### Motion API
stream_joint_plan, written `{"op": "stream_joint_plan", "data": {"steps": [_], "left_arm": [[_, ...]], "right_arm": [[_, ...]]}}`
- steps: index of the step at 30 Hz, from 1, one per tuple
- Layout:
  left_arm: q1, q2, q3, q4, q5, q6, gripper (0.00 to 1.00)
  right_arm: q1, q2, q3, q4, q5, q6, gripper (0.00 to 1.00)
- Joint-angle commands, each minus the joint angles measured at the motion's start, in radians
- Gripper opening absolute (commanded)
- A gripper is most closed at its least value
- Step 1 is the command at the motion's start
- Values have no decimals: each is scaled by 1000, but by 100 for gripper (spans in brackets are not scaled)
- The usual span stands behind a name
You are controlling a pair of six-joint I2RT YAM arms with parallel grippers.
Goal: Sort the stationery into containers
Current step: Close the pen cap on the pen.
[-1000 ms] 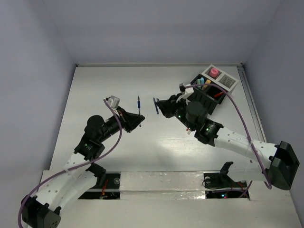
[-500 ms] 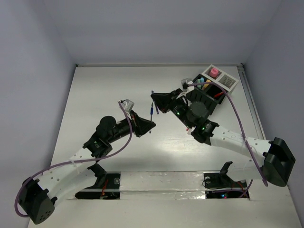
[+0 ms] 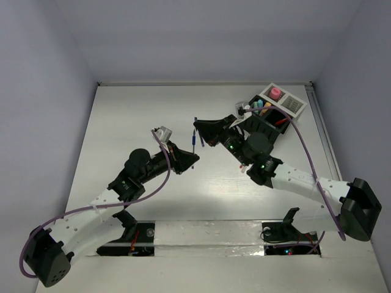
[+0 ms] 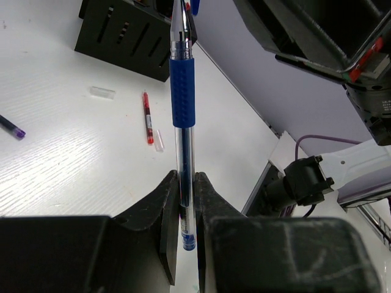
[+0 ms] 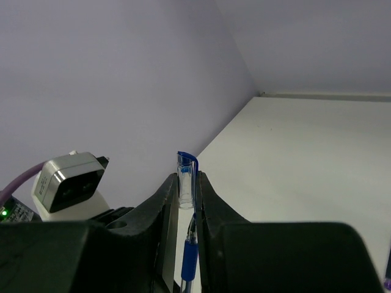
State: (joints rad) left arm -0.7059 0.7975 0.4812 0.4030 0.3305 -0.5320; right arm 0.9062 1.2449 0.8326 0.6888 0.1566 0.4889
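My left gripper (image 3: 190,160) is shut on the lower barrel of a dark blue pen (image 3: 194,141) and holds it off the table; the left wrist view shows the pen (image 4: 182,91) upright between the jaws (image 4: 186,183). My right gripper (image 3: 198,125) is shut on a clear pen cap with a blue clip (image 5: 186,180). The pen's tip (image 5: 193,229) sits just under the cap's open end, between the right fingers. The black organizer (image 3: 269,119) with its white section (image 3: 292,104) stands at the far right. It holds markers (image 3: 261,107) and a pink-capped bottle (image 3: 276,93).
A red pen (image 4: 147,117), a small clear cap (image 4: 102,92) and a dark pen end (image 4: 11,126) lie on the table in the left wrist view, in front of the organizer (image 4: 122,36). The two arms meet mid-table.
Over the last second my left gripper moved right with the pen and my right gripper moved up-left with the cap, bringing cap and pen tip in line. Little moved in the last half second.
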Motion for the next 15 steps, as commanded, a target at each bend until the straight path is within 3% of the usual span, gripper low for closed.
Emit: {"op": "stream_joint_plan", "data": {"steps": [1,15], "left_arm": [[-6,-12,31,40,-16,18,0],[-6,-12,40,37,-5,26,0]], "right_arm": [[5,-18,-13,81,-15,19,0],[5,19,8,54,-37,25,0]]}}
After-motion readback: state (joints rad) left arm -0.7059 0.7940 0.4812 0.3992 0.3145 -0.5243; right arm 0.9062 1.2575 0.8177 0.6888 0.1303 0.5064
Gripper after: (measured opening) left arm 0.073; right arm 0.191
